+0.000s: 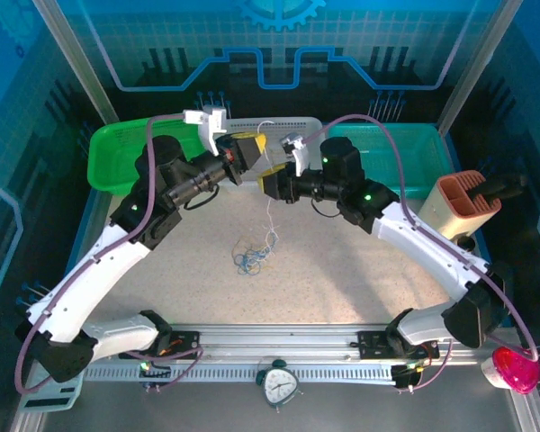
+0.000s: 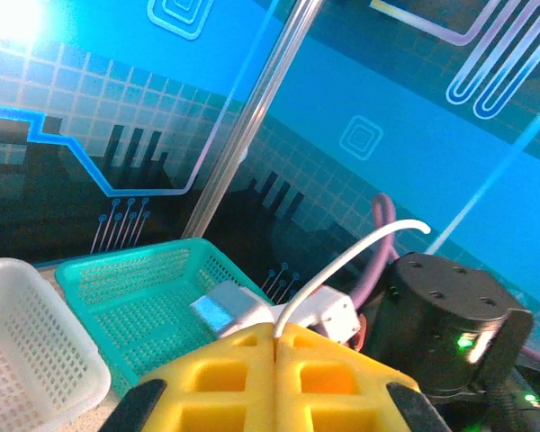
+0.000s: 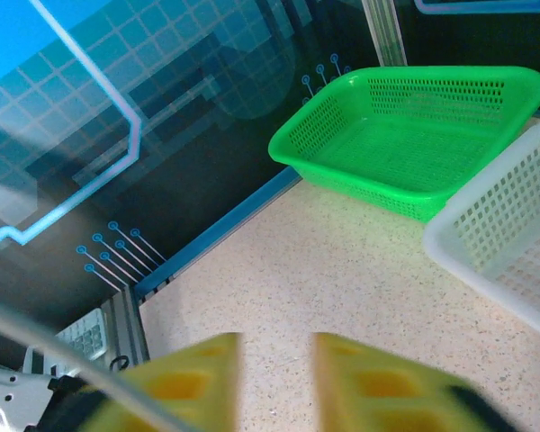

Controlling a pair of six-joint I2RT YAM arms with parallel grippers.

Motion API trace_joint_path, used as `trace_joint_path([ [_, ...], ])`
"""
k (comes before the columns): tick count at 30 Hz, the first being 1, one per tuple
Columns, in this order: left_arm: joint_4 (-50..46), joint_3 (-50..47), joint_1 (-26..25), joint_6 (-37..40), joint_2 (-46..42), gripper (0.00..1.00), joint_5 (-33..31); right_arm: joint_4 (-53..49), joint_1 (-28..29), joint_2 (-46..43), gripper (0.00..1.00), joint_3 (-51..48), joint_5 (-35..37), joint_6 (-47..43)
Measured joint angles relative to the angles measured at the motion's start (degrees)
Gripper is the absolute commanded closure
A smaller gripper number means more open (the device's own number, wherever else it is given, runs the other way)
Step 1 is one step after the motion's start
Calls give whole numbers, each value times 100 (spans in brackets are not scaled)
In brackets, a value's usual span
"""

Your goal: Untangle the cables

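1. The worktop (image 1: 342, 270) is a pale, speckled beige surface inside an enclosure of blue patterned panels with metal corner posts.
2. Three mesh baskets stand along the far edge: a green basket (image 1: 117, 153) on the left, a white basket (image 1: 283, 126) in the middle and a teal basket (image 1: 414, 153) on the right.
3. A tan slotted holder (image 1: 463, 202) stands at the right side. A small clock (image 1: 279, 385) and a pink object (image 1: 515, 369) lie by the near rail.
4. The cables (image 1: 252, 256) lie as a small loose tangle of blue and tan loops on the bare worktop, near its middle and in front of both claws. A thin pale strand (image 1: 270, 216) rises from the tangle towards the claws.
5. The left claw (image 2: 274, 337) is clenched, its yellow fingers pressed together on a whitish cable (image 2: 342, 261) that arcs up out of the seam.
6. The right claw (image 3: 277, 360) is released, with a clear gap between its blurred yellow fingers and bare worktop beneath.
7. From above, both claws meet over the front of the white basket, the left claw (image 1: 255, 144) just behind the right claw (image 1: 272, 180).
8. Where the pale strand ends among the claws is too fine to make out, and a blurred grey streak (image 3: 54, 337) at the right wrist's lower left cannot be identified.
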Motion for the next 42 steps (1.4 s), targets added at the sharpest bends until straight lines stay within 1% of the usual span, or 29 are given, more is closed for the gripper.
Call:
trace_joint_path([
  [1,-20,17,0,-7,17,83,17,20,0,26,100,7,2,52],
  [2,-22,17,0,9,24,69,20,33,-7,26,100,9,7,61],
  [6,-76,-17,0,98,-15,31,-2,101,-151,-46,100,13,-7,157],
  [8,-87,-227,0,136,-179,20,-81,116,-343,-131,100,13,-22,225],
  [10,-98,-564,0,197,-448,13,-221,129,-503,-238,100,13,-20,278],
  [13,-129,-1220,13,240,-984,7,-485,125,-601,-393,100,28,-26,328],
  [17,-190,-1993,50,258,-1580,4,-726,125,-603,-485,100,151,-96,382],
  [19,-205,-2308,55,269,-1711,4,-745,125,-603,-522,100,203,-114,428],
  [22,-232,-2686,55,352,-1672,4,-680,129,-603,-601,100,229,-129,505],
  [28,-251,-3224,55,455,-1270,13,-197,131,-599,-717,100,264,-125,669],
  [31,-197,-3379,55,490,-1062,15,87,164,-573,-719,100,308,-105,739],
  [34,-68,-3442,55,492,-841,17,286,195,-505,-717,100,317,-105,802],
  [39,114,-3445,52,511,-575,27,479,216,-328,-710,100,431,-107,885],
  [42,175,-3447,52,538,-514,30,584,278,-216,-699,100,529,-107,929],
])
